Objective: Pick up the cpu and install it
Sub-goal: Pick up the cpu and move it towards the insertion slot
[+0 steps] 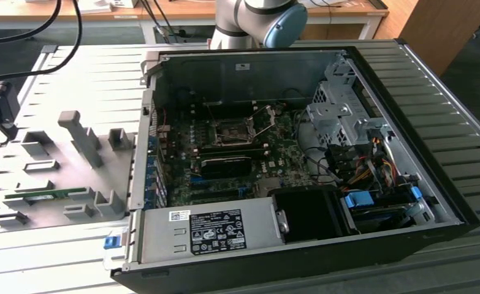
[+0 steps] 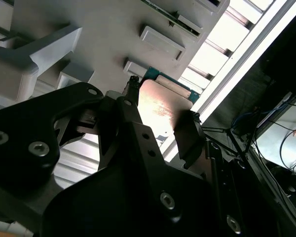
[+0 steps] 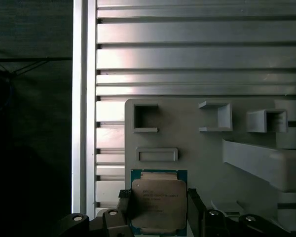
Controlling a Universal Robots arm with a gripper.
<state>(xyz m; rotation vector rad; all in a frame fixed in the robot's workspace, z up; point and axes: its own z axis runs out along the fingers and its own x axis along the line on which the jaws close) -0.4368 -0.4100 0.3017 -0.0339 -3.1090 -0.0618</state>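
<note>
The gripper (image 2: 160, 111) has its jaws pressed against two opposite edges of the cpu (image 3: 159, 201), grasping it, and the chip is well above the grey fixture plate (image 3: 197, 148) at the exterior view's left. Pickup looks done. Moving it right to the motherboard socket (image 1: 238, 132) and seating it are left.

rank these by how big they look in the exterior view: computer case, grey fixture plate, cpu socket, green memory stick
1. computer case
2. grey fixture plate
3. cpu socket
4. green memory stick, longer than the socket but far thinner
</note>
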